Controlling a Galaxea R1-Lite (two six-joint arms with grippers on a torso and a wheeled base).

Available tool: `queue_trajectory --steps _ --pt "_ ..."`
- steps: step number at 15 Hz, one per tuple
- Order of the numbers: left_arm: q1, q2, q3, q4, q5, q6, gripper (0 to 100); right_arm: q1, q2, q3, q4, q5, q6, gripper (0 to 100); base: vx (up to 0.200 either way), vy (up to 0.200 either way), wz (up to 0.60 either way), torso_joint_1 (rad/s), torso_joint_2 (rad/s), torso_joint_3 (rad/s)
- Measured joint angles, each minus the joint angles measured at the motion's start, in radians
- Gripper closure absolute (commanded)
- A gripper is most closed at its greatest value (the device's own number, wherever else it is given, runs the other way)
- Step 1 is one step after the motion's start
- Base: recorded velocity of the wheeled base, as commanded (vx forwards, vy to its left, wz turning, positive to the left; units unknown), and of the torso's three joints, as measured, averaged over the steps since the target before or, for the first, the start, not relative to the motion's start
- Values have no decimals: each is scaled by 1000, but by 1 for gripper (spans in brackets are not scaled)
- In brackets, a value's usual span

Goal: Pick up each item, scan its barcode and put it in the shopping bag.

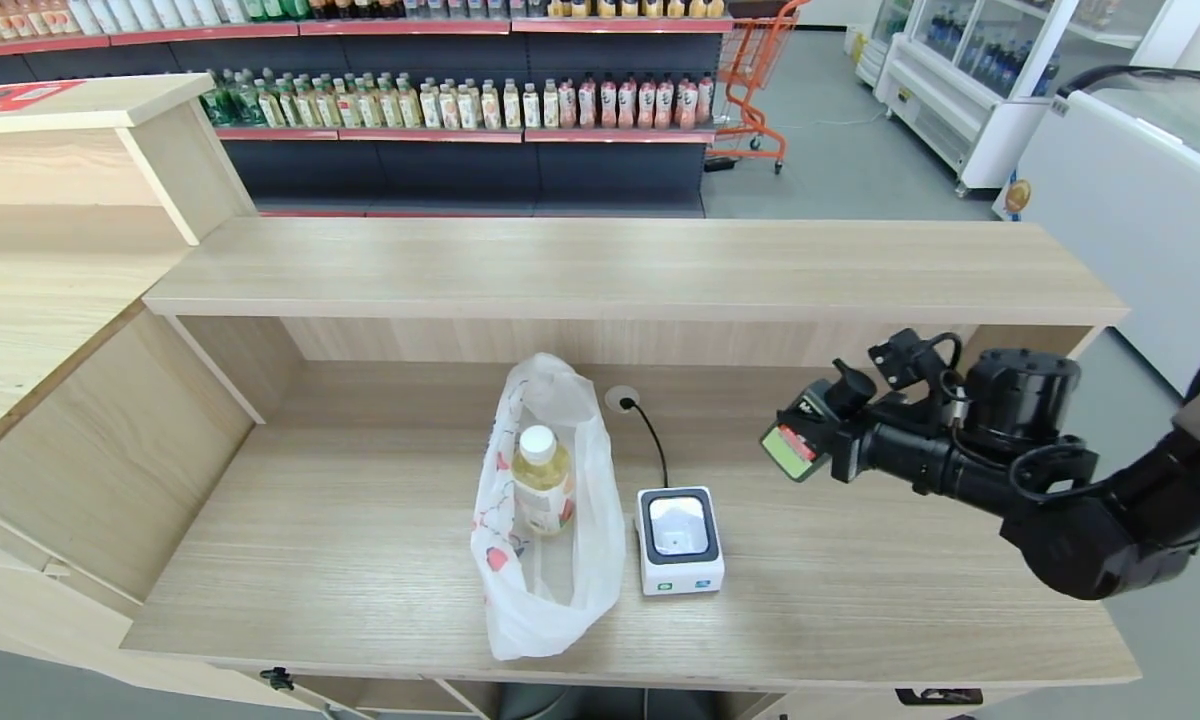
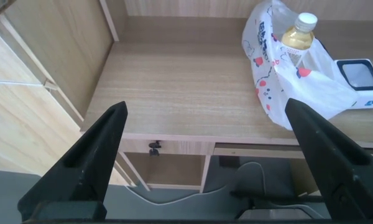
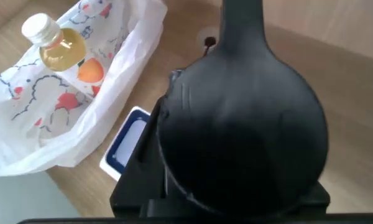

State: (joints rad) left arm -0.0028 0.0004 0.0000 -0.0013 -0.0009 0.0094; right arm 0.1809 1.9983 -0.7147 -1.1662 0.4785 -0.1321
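Dark-edged with a green and red face, the small pack [image 1: 788,452] hangs above the right end of the tabletop [image 1: 860,620], pinched in the right end effector [image 1: 810,440] and well apart from the scanner [image 1: 679,540]. The step in hand looks like the scan. Next, the pack's barcode must be turned to face the scanner's window and brought close over it. Bagging follows — the shopping bag [image 1: 600,560] lies open just beside the scanner, with a white-capped bottle [image 1: 542,478] already inside. The left end effector [image 2: 205,112] has its fingers spread wide, holding nothing.
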Motion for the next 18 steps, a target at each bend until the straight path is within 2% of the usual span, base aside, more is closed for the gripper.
queue_trajectory --steps 2,5,7,11,18 --pt "0 0 0 0 0 -1 0 -31 -51 80 -47 4 40 100 0 0 0 0 0 0" --pt "0 0 0 0 0 -2 0 -43 -134 161 -54 38 140 100 0 200 0 -3 2 6" --pt "1 0 0 0 0 -1 0 -28 -188 177 -12 55 246 100 0 200 0 17 2 5" --pt "1 0 0 0 1 1 0 36 -244 180 71 59 263 100 0 200 0 -5 4 1" --pt "1 0 0 0 0 -3 0 196 -230 196 121 54 241 100 0 0 0 0 0 0"
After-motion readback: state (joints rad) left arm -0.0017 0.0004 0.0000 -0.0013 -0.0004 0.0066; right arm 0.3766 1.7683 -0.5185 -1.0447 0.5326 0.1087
